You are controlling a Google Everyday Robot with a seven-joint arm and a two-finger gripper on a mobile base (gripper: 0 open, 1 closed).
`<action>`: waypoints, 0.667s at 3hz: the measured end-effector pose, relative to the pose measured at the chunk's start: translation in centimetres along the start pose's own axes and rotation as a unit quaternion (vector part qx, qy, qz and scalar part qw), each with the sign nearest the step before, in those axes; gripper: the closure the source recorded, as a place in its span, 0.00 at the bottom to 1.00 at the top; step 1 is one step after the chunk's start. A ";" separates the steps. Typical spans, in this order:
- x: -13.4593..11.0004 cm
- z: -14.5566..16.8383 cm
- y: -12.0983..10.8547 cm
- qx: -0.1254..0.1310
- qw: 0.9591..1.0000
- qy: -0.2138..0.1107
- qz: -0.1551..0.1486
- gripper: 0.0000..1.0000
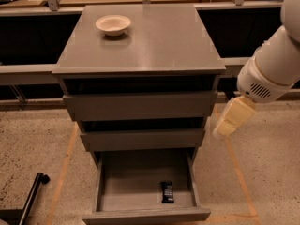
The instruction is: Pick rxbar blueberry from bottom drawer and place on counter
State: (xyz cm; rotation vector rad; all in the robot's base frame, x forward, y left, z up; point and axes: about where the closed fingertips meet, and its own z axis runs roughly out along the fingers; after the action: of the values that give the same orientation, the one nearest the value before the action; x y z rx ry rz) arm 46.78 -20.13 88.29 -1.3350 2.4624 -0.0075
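Step in hand, as judged: approach. The gripper (pixel 229 121) hangs right of the cabinet, level with the middle drawer (pixel 143 139); whether it is spread or closed cannot be told. The rxbar blueberry (pixel 167 192) lies flat near the front lip of the open bottom drawer (pixel 140 215), well apart from the gripper. The next move calls for reaching down into the open bottom drawer; a bowl (pixel 113 24) occupies the rear left of the counter (pixel 159 41).

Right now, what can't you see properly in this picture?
Camera view, all three:
The arm above the gripper, which hangs right of the upper drawers, is cut off by the right edge.
The rxbar in the bottom drawer: lettering too small to read.
The upper drawers' insides: dark, hidden by the counter and fronts.
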 end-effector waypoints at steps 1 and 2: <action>-0.1 0.0 -0.1 0.004 1.000 -0.005 0.013 0.00; -0.1 0.0 -0.1 0.003 1.000 -0.004 0.010 0.00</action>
State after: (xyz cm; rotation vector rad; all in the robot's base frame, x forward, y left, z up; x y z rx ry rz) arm 46.88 -20.12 88.37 -1.3044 2.4672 -0.0058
